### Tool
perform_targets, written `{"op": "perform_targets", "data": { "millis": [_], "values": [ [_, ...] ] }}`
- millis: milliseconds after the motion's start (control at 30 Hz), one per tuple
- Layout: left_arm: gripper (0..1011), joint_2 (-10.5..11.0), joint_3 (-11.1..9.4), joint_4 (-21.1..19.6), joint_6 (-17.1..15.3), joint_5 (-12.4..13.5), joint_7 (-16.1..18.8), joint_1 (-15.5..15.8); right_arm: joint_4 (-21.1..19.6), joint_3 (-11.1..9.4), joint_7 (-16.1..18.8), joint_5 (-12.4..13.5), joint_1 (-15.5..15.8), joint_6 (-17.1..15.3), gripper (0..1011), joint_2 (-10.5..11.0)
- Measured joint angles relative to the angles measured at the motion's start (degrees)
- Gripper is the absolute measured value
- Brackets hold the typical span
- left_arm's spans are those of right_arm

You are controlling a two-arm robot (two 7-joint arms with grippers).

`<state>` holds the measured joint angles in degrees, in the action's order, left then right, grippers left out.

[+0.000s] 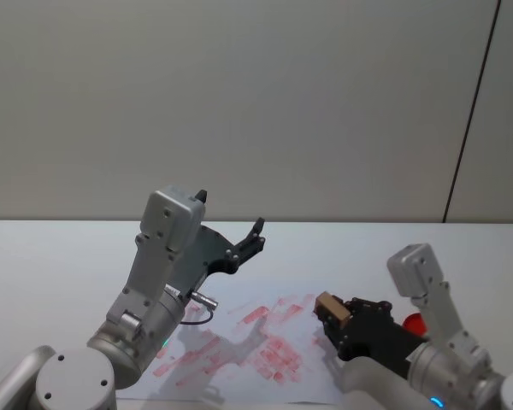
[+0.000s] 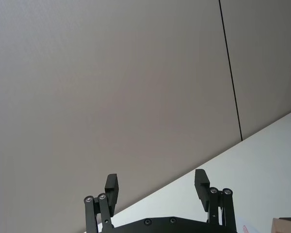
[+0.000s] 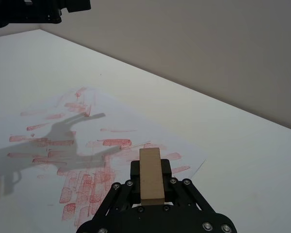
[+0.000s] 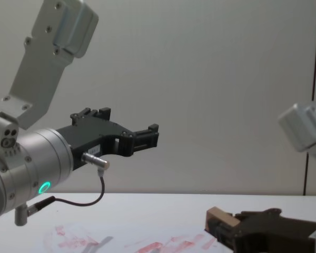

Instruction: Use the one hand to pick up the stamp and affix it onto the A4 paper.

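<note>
**A:** We see the right pincer (image 1: 333, 314) clamped on the stamp (image 3: 151, 177), and the block juts past its fingertips. Why?

**B:** We reckon it's so the stamp's face can meet the A4 paper (image 1: 239, 350) just below and ahead. Meanwhile the left pincer (image 2: 156, 180) hangs wide open, high and idle.
</note>
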<state>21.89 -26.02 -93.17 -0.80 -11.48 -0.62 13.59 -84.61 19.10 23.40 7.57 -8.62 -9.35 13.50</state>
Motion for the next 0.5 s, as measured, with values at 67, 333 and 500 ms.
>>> {"op": "perform_targets", "data": {
  "millis": [67, 333, 500],
  "values": [
    [1003, 0.00, 0.00, 0.00, 0.00, 0.00, 0.00, 0.00, 1.13, 0.47, -0.17, -0.48, -0.47, 0.25, 220, -0.66],
    [1003, 0.00, 0.00, 0.00, 0.00, 0.00, 0.00, 0.00, 3.66, 1.42, -0.81, -1.44, -1.48, 1.00, 220, -2.02],
    [1003, 0.00, 0.00, 0.00, 0.00, 0.00, 0.00, 0.00, 5.25, 1.90, -1.22, -2.12, -2.03, 1.35, 220, -2.70]
  ]
}}
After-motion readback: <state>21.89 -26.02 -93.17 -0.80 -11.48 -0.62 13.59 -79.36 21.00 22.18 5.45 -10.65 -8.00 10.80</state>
